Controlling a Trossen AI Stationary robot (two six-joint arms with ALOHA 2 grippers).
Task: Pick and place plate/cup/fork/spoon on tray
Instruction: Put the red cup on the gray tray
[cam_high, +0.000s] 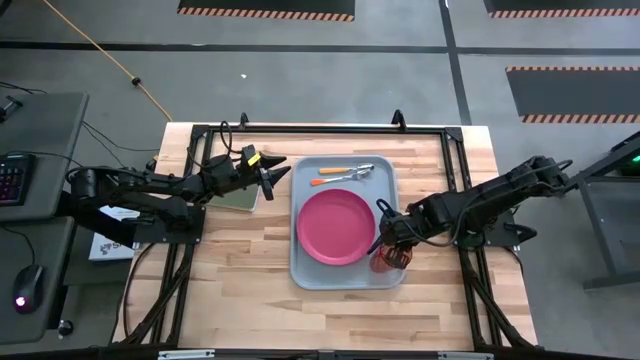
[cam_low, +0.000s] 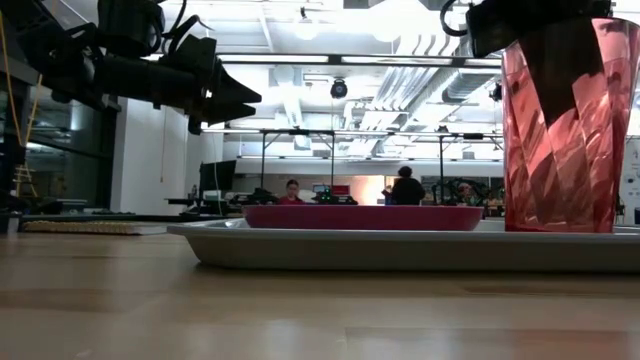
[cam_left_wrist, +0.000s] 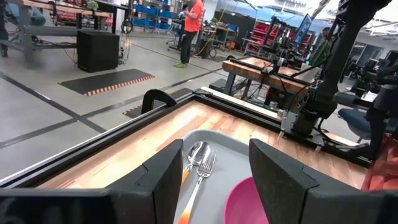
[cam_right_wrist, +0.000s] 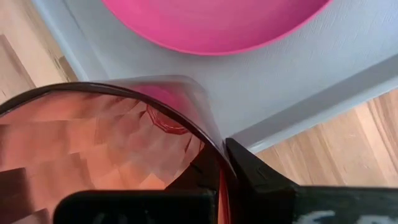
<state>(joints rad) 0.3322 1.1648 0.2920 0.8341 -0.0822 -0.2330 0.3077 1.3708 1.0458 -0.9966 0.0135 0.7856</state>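
Observation:
The pale grey-blue tray (cam_high: 300, 270) lies mid-table. The pink plate (cam_high: 335, 227) lies flat in it, and a fork and spoon (cam_high: 347, 172) lie at its far end. My right gripper (cam_high: 388, 240) is shut on the red ribbed cup (cam_high: 386, 263), upright over the tray's near right corner. The cup also shows in the low view (cam_low: 570, 140). My left gripper (cam_high: 270, 172) is open and empty. It hovers level above the table just left of the tray's far left corner, pointing at the fork and spoon (cam_left_wrist: 198, 163). My right gripper pinches the cup's wall at the rim (cam_right_wrist: 208, 140), with one finger inside the cup (cam_low: 558, 60) and one finger outside (cam_right_wrist: 261, 180). The fingers slant down from the table's right side. The cup stands upright. The tray's rim hides whether its base rests on the tray floor.
A dark green square pad (cam_high: 238, 198) lies on the table below my left arm, left of the tray. A black frame (cam_high: 320, 130) runs along the table's far edge. People stand in the room beyond the table (cam_low: 405, 188).

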